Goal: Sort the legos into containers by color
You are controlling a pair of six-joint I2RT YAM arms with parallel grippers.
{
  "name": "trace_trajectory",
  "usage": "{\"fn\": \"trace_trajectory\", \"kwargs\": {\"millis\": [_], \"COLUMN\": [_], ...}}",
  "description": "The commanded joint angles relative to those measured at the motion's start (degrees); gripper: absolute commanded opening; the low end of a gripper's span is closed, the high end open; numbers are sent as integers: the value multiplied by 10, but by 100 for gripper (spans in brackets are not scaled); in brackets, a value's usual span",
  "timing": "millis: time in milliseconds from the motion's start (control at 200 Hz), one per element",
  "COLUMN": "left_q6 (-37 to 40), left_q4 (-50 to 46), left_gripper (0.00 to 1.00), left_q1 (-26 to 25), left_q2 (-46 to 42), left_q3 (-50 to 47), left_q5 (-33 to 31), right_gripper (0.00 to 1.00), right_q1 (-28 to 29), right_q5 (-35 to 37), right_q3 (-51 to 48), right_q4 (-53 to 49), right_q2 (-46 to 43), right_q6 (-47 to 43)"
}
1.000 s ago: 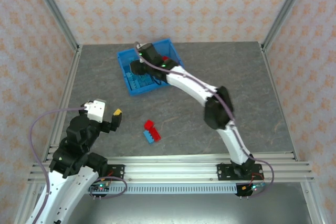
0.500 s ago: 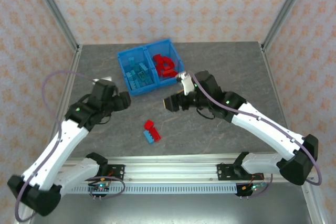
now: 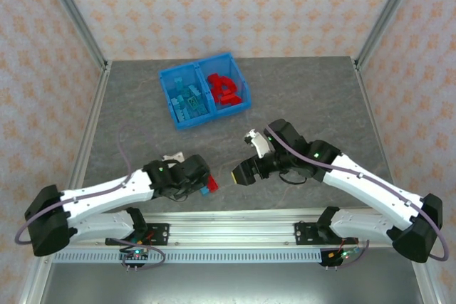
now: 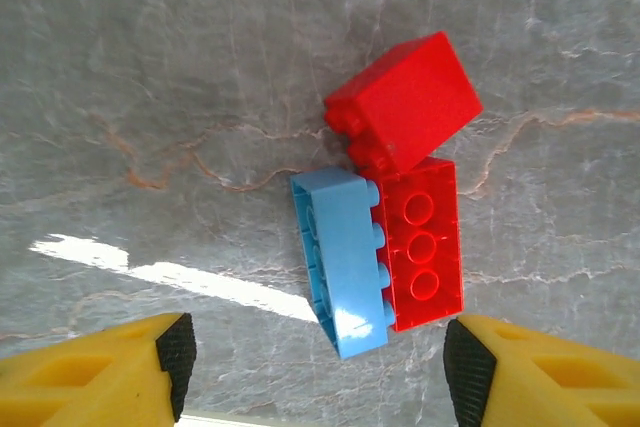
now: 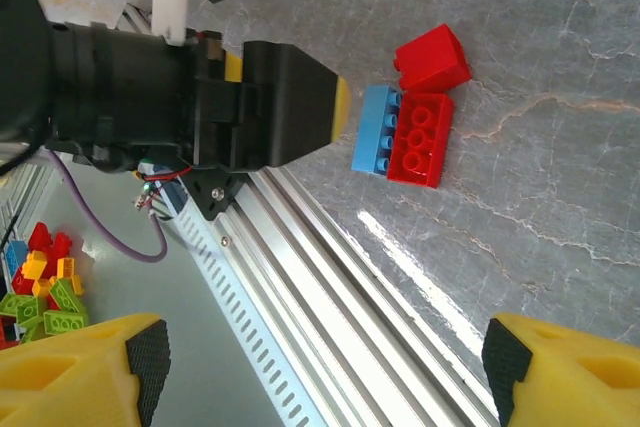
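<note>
Three legos lie together near the table's front edge: a light blue brick [image 4: 345, 262] lying against a red brick [image 4: 422, 247], and a second red brick [image 4: 405, 102] just beyond them. My left gripper [image 4: 320, 372] hovers over them, open, its fingertips either side of the near end of the blue-and-red pair without touching. In the top view it [image 3: 206, 179] covers most of the cluster [image 3: 212, 186]. My right gripper [image 3: 240, 174] hangs open and empty just right of the cluster. The containers are one blue bin [image 3: 176, 120]: light blue bricks [image 3: 189, 101] left, red bricks [image 3: 226, 89] right.
The aluminium rail [image 5: 330, 277] of the table's front edge runs on the near side of my right gripper [image 5: 325, 367]. A box of spare coloured bricks [image 5: 40, 287] sits below table level. Frame posts and patterned walls close in the sides and back.
My left arm swung from the left side down over the loose bricks and narrowed its jaws. My right arm pulled back from the bin to the front centre and opened wider.
</note>
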Motion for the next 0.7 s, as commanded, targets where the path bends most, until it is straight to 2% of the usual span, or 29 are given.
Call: {"fn": "trace_trajectory", "kwargs": {"millis": [0,125,385,696], "left_q6": [-59,-57,-52,-37], "left_q4": [45,89,83,59], "left_gripper": [65,61,56,44], "left_q1": [-3,-3,-3,-3], "left_q2": [25,47,81,84], "left_q3": [-9,-27,-34,-50], "left_q5": [-42,-35,-36,-19], "right_gripper": [83,84,84,84], "right_q1": [1,1,1,1], "right_q5": [-13,0,13,23], "right_q3": [-6,-12,-15,-20], "right_q4": [-3,-6,-2,1], "right_q2": [5,6,7,5], "right_q6": [3,3,7,15]}}
